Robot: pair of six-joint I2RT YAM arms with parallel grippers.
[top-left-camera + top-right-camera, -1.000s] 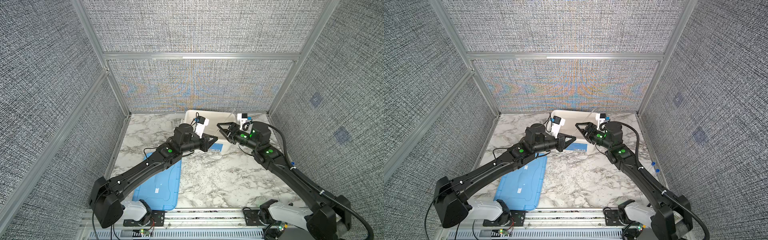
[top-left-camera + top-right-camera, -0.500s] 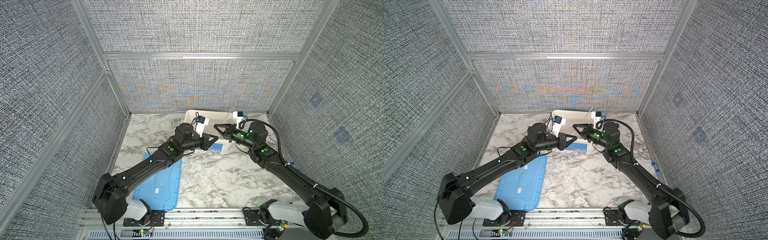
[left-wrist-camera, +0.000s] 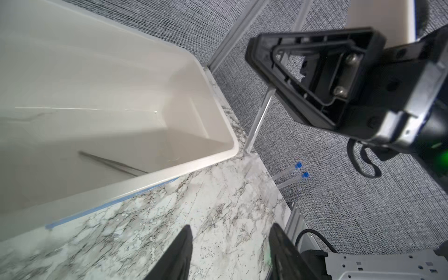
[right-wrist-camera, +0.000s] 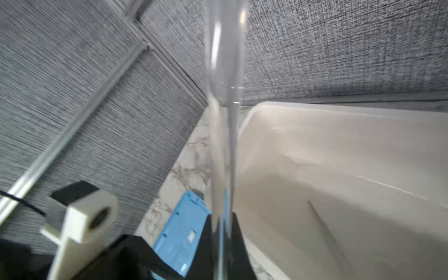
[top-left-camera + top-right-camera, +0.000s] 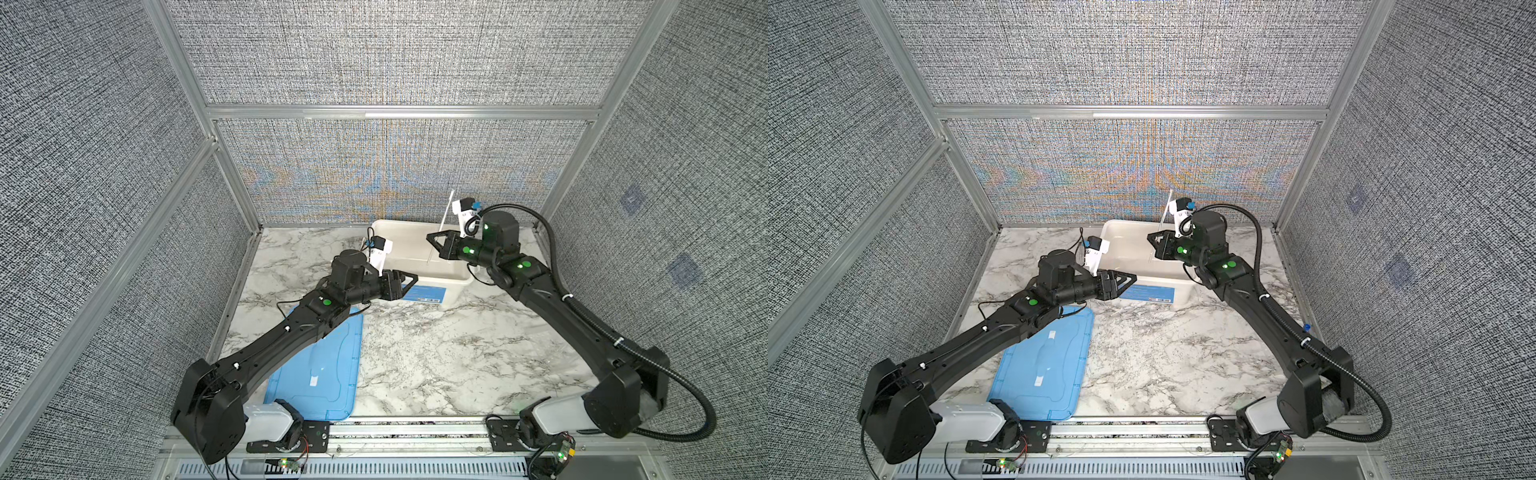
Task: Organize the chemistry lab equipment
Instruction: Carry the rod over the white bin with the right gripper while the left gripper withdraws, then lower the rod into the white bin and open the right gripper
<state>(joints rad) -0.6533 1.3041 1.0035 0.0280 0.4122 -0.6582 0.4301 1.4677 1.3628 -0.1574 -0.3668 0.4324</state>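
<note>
On the marble bench [image 5: 415, 353] a flat blue lid [image 5: 328, 374] lies at about 7 o'clock, partly under the left arm. The left claw [image 5: 410, 284] hangs just beside the front wall of the white tub [image 5: 415, 223], at the tub's 7 o'clock corner; its two fingers [image 3: 184, 242] stand apart and there is nothing between them. The tub sits at 12 o'clock on the bench, close to the back wall, and a thin stick [image 3: 109, 162] lies on its floor. Over the tub's 2 o'clock part the right claw [image 5: 432, 241] is clamped on a clear dropper [image 5: 446, 210], which is nearly upright and a little tilted, the top end leaning toward 1 o'clock and the lower end pointing down into the tub. At the 3 o'clock edge of the bench two clear tubes [image 3: 288, 172] with blue caps lie side by side, well apart from both claws, caps toward the side wall.
</note>
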